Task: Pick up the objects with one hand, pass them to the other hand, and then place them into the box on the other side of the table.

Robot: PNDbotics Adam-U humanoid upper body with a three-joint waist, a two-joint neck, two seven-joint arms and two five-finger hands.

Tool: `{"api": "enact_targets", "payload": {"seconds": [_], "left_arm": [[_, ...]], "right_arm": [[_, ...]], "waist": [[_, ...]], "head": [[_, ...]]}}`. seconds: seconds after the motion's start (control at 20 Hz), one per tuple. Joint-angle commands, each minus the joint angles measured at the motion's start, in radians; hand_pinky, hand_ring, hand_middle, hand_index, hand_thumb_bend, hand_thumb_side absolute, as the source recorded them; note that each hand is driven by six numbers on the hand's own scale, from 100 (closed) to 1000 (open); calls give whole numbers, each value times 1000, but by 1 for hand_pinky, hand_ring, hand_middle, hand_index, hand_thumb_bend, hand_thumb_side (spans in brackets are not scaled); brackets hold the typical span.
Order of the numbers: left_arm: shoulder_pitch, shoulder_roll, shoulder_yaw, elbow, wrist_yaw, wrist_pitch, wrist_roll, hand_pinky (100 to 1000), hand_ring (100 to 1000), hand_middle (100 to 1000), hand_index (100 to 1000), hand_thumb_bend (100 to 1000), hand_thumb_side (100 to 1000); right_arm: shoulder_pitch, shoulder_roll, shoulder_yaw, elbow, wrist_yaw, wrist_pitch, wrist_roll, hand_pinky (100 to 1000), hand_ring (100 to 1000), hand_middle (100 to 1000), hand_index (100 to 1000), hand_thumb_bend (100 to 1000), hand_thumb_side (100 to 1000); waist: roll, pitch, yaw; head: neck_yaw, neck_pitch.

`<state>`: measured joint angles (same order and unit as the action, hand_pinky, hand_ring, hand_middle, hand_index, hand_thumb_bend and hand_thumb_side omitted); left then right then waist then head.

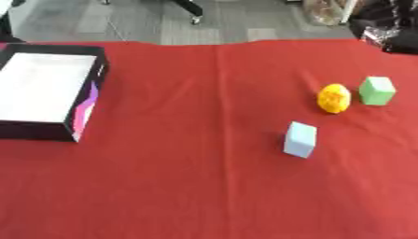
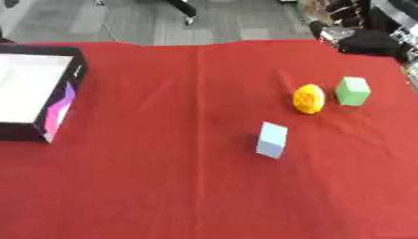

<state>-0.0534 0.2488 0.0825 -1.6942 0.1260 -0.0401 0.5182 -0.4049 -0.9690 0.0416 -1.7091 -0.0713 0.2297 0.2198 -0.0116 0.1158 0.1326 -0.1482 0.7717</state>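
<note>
At the far left sits one shallow rectangular box (image 1: 88, 100) with black walls, a plain white floor inside, and a pink and purple pattern on its right outer wall. It rests on a red cloth-covered table (image 1: 188, 177), whose fabric shows a faint straight crease running from the far edge toward the near edge. The left eye view cuts off the box's left edge; the right eye view cuts off more of it.

Well apart from the box, on the right half of the cloth, lie three small objects. First comes one pale blue cube (image 1: 300, 139), smooth-faced and matte, standing alone nearest the camera. Beyond it to the right is one yellow rounded lump (image 1: 334, 98) with a bumpy, dimpled surface. Just beside it, farther right, is one light green cube (image 1: 376, 90), smooth and matte; the two do not touch.

The right robot hand appears at the top right of both views, empty, though whether it is open cannot be told; the left hand is out of view.
</note>
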Motion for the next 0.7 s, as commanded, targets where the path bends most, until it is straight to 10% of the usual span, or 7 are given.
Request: {"api": "enact_targets", "payload": {"seconds": [0.05, 0.7], "left_arm": [[-12, 31, 1, -22, -1, 4, -1, 795, 697, 829, 809, 258, 877], [-28, 40, -8, -27, 0, 12, -6, 794, 697, 830, 809, 255, 879]], "right_arm": [[-44, -103, -3, 66, 74, -21, 105, 919, 876, 833, 899, 408, 286], [-146, -186, 54, 249, 439, -159, 362, 969, 906, 905, 894, 522, 198]], "waist": [[9, -5, 3], [7, 19, 12]], "head": [[-7, -2], [-55, -2]]}}
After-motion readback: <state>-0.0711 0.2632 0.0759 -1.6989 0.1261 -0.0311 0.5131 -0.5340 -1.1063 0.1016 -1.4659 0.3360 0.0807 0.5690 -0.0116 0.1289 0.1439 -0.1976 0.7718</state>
